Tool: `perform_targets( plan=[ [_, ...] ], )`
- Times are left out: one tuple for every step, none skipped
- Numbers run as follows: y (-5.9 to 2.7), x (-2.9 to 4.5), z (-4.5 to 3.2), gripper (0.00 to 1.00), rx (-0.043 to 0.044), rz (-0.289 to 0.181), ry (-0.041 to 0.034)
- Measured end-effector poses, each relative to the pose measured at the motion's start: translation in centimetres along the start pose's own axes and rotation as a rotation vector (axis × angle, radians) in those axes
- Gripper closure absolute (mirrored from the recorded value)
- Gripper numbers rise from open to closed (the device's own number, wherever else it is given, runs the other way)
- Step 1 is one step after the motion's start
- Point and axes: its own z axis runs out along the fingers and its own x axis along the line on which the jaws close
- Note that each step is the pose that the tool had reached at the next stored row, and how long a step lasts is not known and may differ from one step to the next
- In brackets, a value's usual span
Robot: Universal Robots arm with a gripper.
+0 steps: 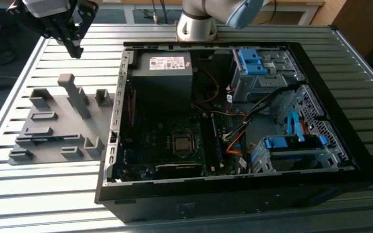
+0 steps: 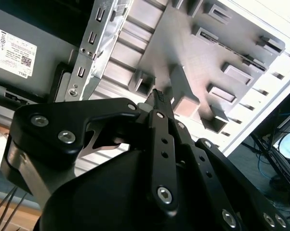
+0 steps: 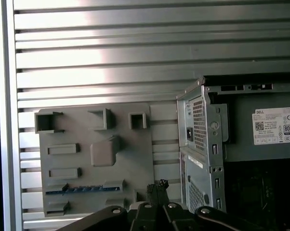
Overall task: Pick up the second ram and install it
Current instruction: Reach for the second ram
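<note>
A: The tool (image 1: 76, 50) hangs above the slatted metal surface (image 1: 37, 194), at the far end of the exterior view's left side. Its two black fingers are pressed together with nothing between them.

B: Do the wrist views agree?

A: Yes. In both wrist views the fingertips (image 3: 159, 185) meet in one narrow point, and nothing is caught there.

B: Where is the memory stick?

A: It sits in the grey holder plate (image 1: 70, 131) on the surface, just beside the open computer case (image 1: 238, 194). In the exterior view the memory stick (image 1: 44, 140) is a thin dark blue strip lying lengthwise in a low slot, near the plate's end closest to the viewer. In the first wrist view it shows as a blue line between two grey blocks.

B: How near is the tool to it?

A: Well apart. The tool hovers past the plate's opposite end, and the tall post (image 1: 76, 99) stands on the plate between them.

B: And the case?

A: It lies on its side with the cover off. The power supply (image 1: 163, 68) sits at the far end. The main board (image 1: 173, 145) lies flat below it, toward the viewer. The tool is outside the case, off to the exterior view's left of it.
</note>
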Motion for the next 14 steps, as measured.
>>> perform_targets(
  plan=[
    [-0.05, 0.2, -0.01, 0.89, 0.0001, 0.0, 0.0],
    [-0.09, 0.38, -0.01, 0.89, 0.0001, 0.0, 0.0001],
    [-0.12, 0.56, -0.02, 0.89, 0.0001, 0.0, 0.0001],
    [-0.15, 0.73, -0.02, 0.89, 0.0001, 0.0, 0.0001],
    [-0.18, 0.91, -0.02, 0.89, 0.0001, 0.0, 0.0],
    [-0.21, 1.09, -0.02, 0.89, 0.0001, 0.0, 0.0],
    [-0.24, 1.27, -0.02, 0.89, 0.0001, 0.0, 0.0],
    [-0.27, 1.45, -0.03, 0.89, 0.0001, 0.0, 0.0001],
    [-0.3, 1.63, -0.03, 0.89, 0.0001, 0.0, 0.0001],
    [-0.33, 1.79, -0.03, 0.89, 0.0001, 0.0, 0.0001],
    [-0.36, 1.95, -0.04, 0.89, 0.0001, 0.0, 0.0001],
    [-0.4, 2.11, -0.04, 0.89, 0.0001, 0.0, 0.0001],
    [-0.44, 2.24, -0.05, 0.89, 0.0001, 0.0, 0.0001],
    [-0.5, 2.34, -0.05, 0.89, 0.0001, 0.0, 0.0001]
  ],
)
